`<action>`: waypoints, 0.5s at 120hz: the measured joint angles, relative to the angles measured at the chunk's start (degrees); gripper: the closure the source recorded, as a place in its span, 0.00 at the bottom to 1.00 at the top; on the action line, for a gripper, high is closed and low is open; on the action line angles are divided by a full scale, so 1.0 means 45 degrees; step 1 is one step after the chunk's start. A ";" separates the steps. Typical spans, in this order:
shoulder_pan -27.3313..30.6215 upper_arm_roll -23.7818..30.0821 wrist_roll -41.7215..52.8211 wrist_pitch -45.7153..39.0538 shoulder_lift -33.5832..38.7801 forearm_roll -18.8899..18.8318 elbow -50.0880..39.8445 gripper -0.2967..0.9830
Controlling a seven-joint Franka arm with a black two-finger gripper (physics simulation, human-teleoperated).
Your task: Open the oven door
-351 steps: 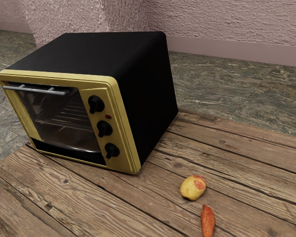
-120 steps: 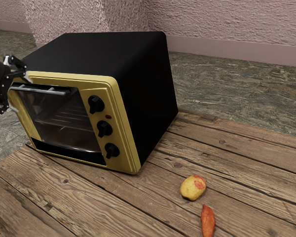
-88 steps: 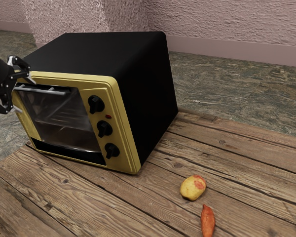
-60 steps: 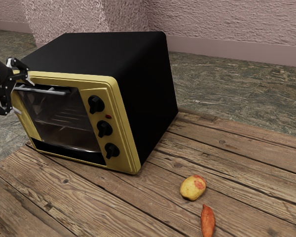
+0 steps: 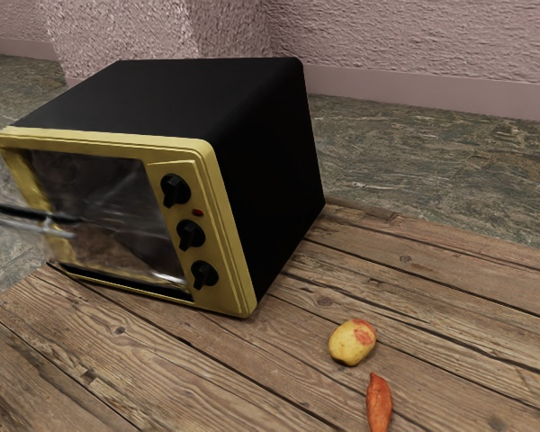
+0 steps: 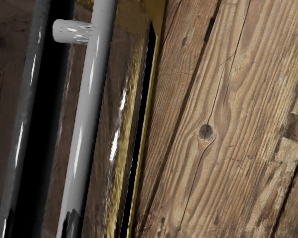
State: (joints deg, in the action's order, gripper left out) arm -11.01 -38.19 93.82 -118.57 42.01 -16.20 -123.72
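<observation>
Oven door part-way down, hold on the handle unproven

At the middle left edge of the exterior view, the grey handle (image 5: 36,226) stands out from the oven door (image 5: 130,250), which is tilted outward, open but, I judge, not fully lowered. I cannot tell whether the claw is apart, together or clamped on the bar. The wrist view has the bar close under the hand, with a short post (image 6: 72,31) joining it to the door.

The likeliest trouble is a slip: if the hand pulls straight back while the door swings on its low hinge, the bar could slide out of reach. Pressing down too hard could strain the hinge or drag the oven (image 5: 270,180) over the table (image 5: 207,360). Stopping early might leave the door half open, or let it swing back if it is sprung.

Right of the door, near the centre left, come three black knobs, the middle one (image 5: 191,235) among them; a sideways drift could catch them. At the lower right, a yellow-and-red fruit (image 5: 352,343) and an orange root (image 5: 379,402) lie well apart from the door, so a low risk.
</observation>
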 joint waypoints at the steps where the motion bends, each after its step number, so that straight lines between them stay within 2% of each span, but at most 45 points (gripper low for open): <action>1: 0.0465 0.0242 0.0007 0.0023 0.0519 -0.0052 -0.0399 0.27; 5: 0.2453 0.0945 0.0085 0.0425 0.3353 -0.0225 -0.1832 0.26; 9: 0.4587 0.1466 0.0200 0.1334 0.6359 -0.0171 -0.2291 0.25; 12: 0.5828 0.2332 0.0257 0.2021 0.7019 0.0313 -0.1338 0.25; 14: 0.6406 0.3070 0.0192 0.2502 0.6127 0.0906 0.0284 0.25; 19: 0.7138 0.5090 -0.0204 0.3732 0.2703 0.2262 0.4935 0.24; 23: 0.7769 0.7232 -0.0964 0.4582 -0.0166 0.2722 0.7989 0.24; 28: 0.8172 0.9345 -0.2269 0.5463 -0.3328 0.3108 1.0023 0.24; 34: 0.8368 1.1132 -0.3796 0.6285 -0.6658 0.3514 1.1363 0.24; 43: 0.8509 1.2438 -0.5921 0.7161 -0.8503 0.3826 1.2001 0.24; 51: 0.8911 1.3767 -0.7603 0.7621 -0.8918 0.3268 1.2183 0.23; 60: 0.7592 1.3844 -0.9254 0.8088 -1.0270 0.3186 1.1892 0.23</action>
State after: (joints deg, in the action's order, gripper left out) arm 23.16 24.11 52.17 -82.17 -4.21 -1.86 -70.20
